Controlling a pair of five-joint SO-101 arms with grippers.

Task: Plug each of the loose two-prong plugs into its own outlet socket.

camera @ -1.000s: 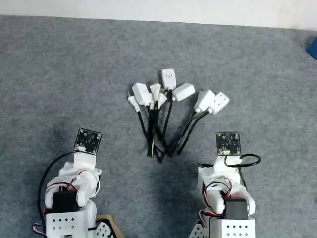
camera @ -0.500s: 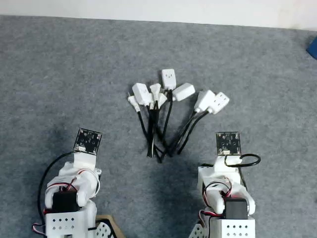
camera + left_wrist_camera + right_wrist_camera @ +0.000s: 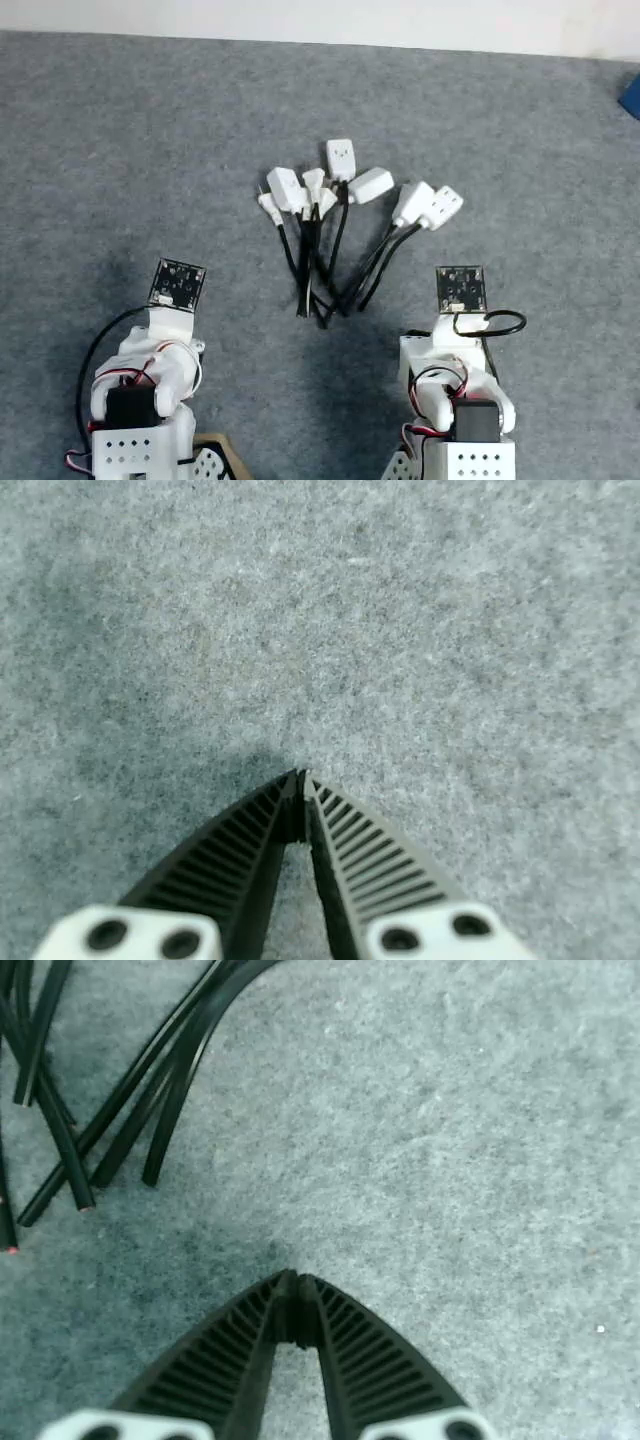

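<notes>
Left pincer [image 3: 302, 780] and right pincer [image 3: 297, 1282] were both pinched closed, empty, well apart from the plugs [image 3: 372, 184].

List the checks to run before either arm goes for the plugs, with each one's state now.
1. Left hand empty: ok, shut on nothing above bare mat.
2. Right hand empty: ok, shut on nothing near the cords' cut ends.
3. Hands opened for a grasp: not ok, both shut.
4. Cords untangled: not ok, they cross in one bundle.
5. Mat between arms and white connectors bare: not ok, the black cords lie there.
6. Each connector's type identified: cannot tell for most; they crowd together.
</notes>
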